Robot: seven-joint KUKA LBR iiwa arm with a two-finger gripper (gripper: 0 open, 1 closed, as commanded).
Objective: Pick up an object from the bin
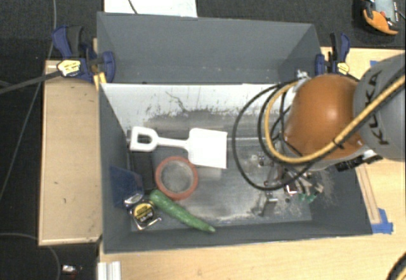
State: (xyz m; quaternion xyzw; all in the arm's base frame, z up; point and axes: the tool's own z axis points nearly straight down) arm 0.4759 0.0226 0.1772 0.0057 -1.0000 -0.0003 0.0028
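claw [279, 195] low over the right floor of the grey bin [209, 50], open or closed i can't tell, well apart to its left a white scoop [190, 145], red ring [184, 195], green pod [181, 212], tape measure [143, 214]

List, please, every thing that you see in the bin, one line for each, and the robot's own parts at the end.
bin: one, grey metal, middle of the view
toy shovel: one, white, left-middle of the bin floor, handle pointing left
ring like a tape roll: one, red, just below the shovel's blade in the view
long tapered thing: one, green, lower left, lying slantwise
tape measure: one, yellow and black, lower-left corner
flat piece: one, dark blue, by the left wall
dark thing: one, black, under the shovel's handle; kind unclear
orange cover: one, on the wrist, right side
cables: several, black and yellow, looped around the wrist
gripper: one, dark metal, low over the bin's right floor
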